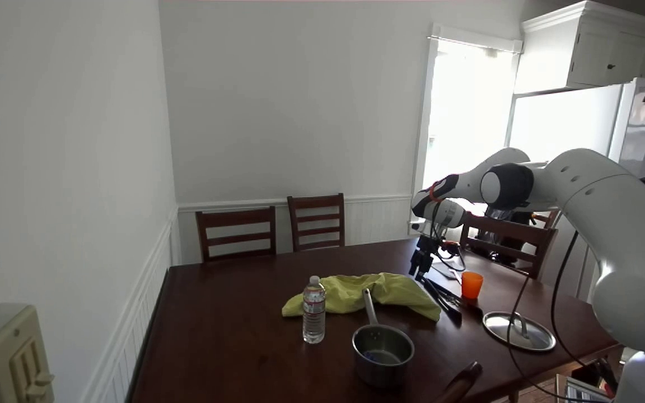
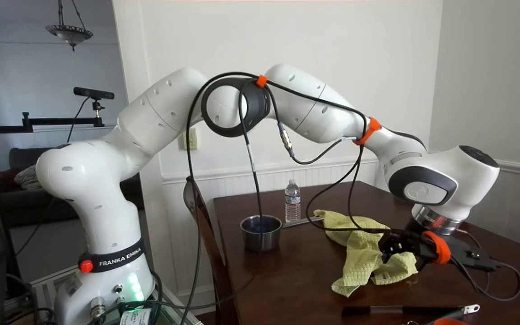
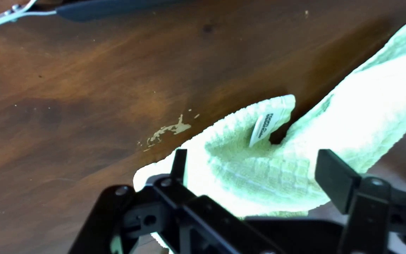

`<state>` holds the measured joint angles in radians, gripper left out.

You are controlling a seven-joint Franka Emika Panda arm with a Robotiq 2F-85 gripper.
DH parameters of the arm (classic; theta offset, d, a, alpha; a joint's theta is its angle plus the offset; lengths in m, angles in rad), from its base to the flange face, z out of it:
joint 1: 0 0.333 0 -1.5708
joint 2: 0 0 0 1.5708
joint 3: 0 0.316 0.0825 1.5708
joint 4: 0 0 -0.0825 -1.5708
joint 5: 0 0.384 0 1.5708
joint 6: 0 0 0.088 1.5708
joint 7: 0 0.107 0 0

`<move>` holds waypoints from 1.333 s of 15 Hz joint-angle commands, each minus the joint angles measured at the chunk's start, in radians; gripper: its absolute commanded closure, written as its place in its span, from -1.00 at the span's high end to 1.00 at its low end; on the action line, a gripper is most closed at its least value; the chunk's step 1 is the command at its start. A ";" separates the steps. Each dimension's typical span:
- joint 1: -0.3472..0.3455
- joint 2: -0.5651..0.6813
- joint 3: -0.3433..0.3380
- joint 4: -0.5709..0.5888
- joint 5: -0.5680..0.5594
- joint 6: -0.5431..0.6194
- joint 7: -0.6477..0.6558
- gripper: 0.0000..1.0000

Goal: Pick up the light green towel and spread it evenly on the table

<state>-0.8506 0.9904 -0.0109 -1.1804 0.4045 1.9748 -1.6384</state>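
The light green towel (image 1: 350,294) lies crumpled in a long, folded strip on the dark wooden table (image 1: 227,336). It also shows in an exterior view (image 2: 355,262) and in the wrist view (image 3: 270,176), where a white tag stands on a folded corner. My gripper (image 3: 252,158) is open, with its two fingers wide apart over the towel's end. Nothing is held between them. In the exterior views the gripper (image 2: 386,255) is low over the towel's end, at the side near the tongs. Whether the fingertips touch the cloth cannot be told.
A water bottle (image 1: 314,313) stands near the towel. A saucepan (image 1: 383,358) has its handle reaching to the towel's edge. Black-handled tongs (image 2: 386,310), an orange cup (image 1: 471,285) and a pot lid (image 1: 518,331) are on the table. Chairs (image 1: 317,223) stand around it.
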 commanded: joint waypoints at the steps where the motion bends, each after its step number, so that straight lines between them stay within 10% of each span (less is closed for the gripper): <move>1: -0.010 0.098 0.011 0.151 -0.026 -0.058 0.052 0.78; 13: 0.003 0.258 0.020 0.352 -0.016 -0.095 0.114 -0.97; 20: -0.017 0.042 -0.025 0.191 -0.016 0.124 -0.003 -0.98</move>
<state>-0.8460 1.1666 -0.0313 -0.8828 0.3806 2.0015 -1.5673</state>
